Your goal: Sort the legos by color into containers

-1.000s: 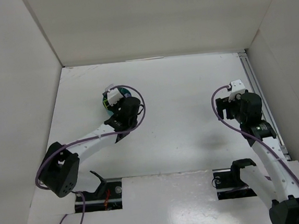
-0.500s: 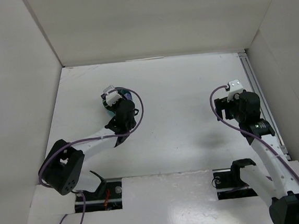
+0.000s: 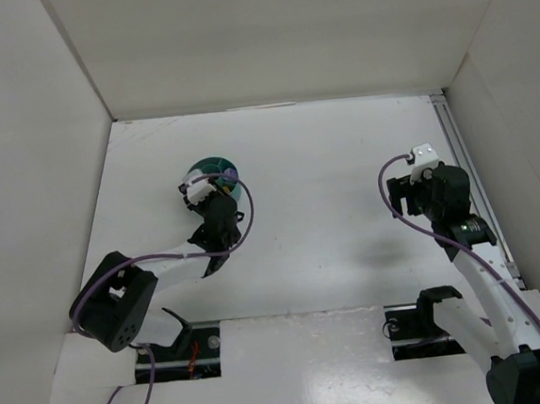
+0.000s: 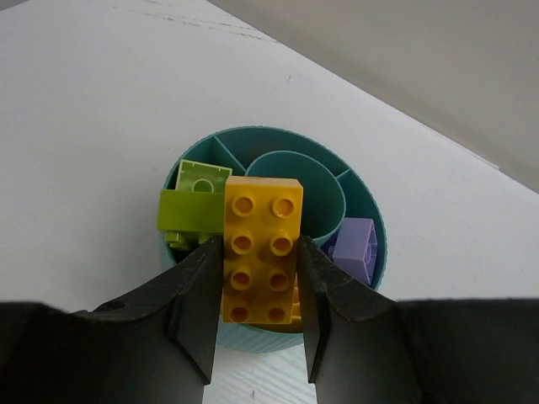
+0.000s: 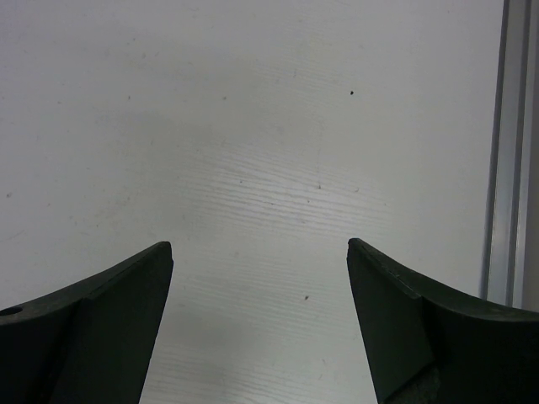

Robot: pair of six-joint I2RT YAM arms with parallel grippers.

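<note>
While the left end effector (image 4: 259, 244) carries its load, step in hand: delivery of one orange-yellow brick (image 4: 263, 210) to the teal dish (image 4: 381, 231).
Left end effector: clenched on the long sides of that eight-stud brick, studs facing the wrist camera.
Brick position: above the near part of the dish, partly over the lime green bricks (image 4: 189, 202) and the near edge of the central cup (image 4: 307, 189).
Dish contents: lime green pieces in the left compartment, a purple brick (image 4: 355, 248) in the right one, the central cup bare; a sliver of orange shows under the held brick, and I cannot tell whether it is a second yellow piece.
Dish location: on the counter (image 5: 253, 126), left of centre, just beyond the left wrist in the top view.
Right end effector (image 5: 259, 246): released, jaws wide, nothing between them, over bare counter well apart from the dish.
Next move, as I judge it: line the brick up over a compartment free of green and purple, lower, then let go.
Risk: dropping from here could land it on the green pile or across a divider.
</note>
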